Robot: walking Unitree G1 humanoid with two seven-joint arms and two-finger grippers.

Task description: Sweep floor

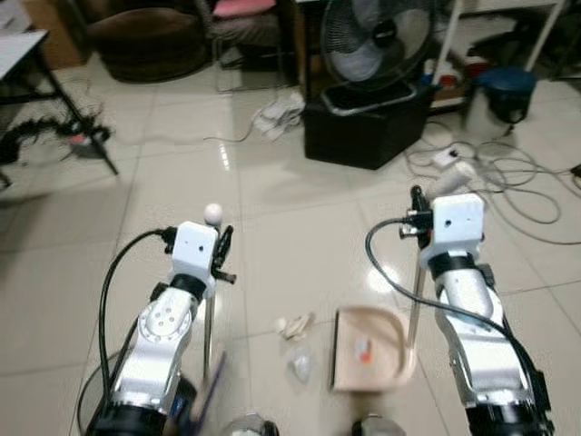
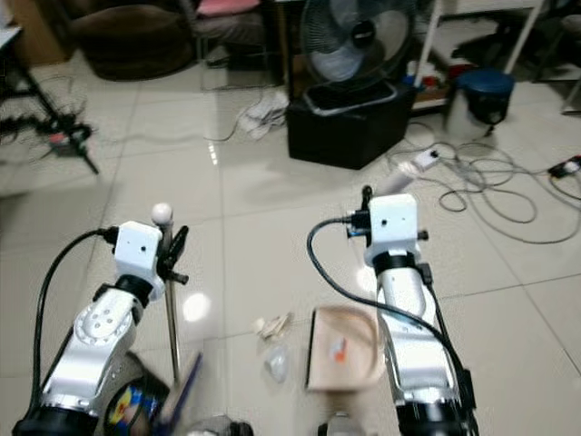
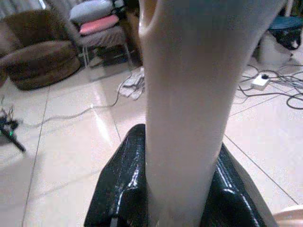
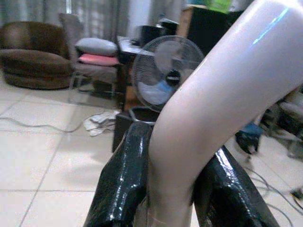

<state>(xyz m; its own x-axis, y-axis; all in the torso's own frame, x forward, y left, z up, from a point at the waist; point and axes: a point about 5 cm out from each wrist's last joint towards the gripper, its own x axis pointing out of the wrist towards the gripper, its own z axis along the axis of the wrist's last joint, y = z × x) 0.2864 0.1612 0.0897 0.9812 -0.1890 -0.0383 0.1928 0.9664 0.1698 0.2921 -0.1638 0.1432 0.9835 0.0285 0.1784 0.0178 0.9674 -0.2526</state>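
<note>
My left gripper (image 1: 221,253) is shut on the thin metal broom handle (image 1: 210,313), which ends in a white knob (image 1: 213,213); the blue bristles (image 1: 210,389) blur near my feet. In the left wrist view, black fingers (image 3: 118,189) clamp a pale shaft (image 3: 184,109). My right gripper (image 1: 418,216) is shut on the white dustpan handle (image 1: 450,177), seen bent between fingers (image 4: 124,179) in the right wrist view. The beige dustpan (image 1: 347,363) rests on the tiles between my arms, with a small orange-and-white scrap (image 1: 364,350) in it. Crumpled paper (image 1: 295,325) and a clear scrap (image 1: 300,367) lie just left of it.
A black box (image 1: 363,127) with a standing fan (image 1: 377,41) on it sits ahead. Cables and a power strip (image 1: 447,156) sprawl at the right, beside a blue-lidded bin (image 1: 499,95). A brown sofa (image 1: 150,41), cloth (image 1: 280,113) and table legs (image 1: 82,118) lie beyond.
</note>
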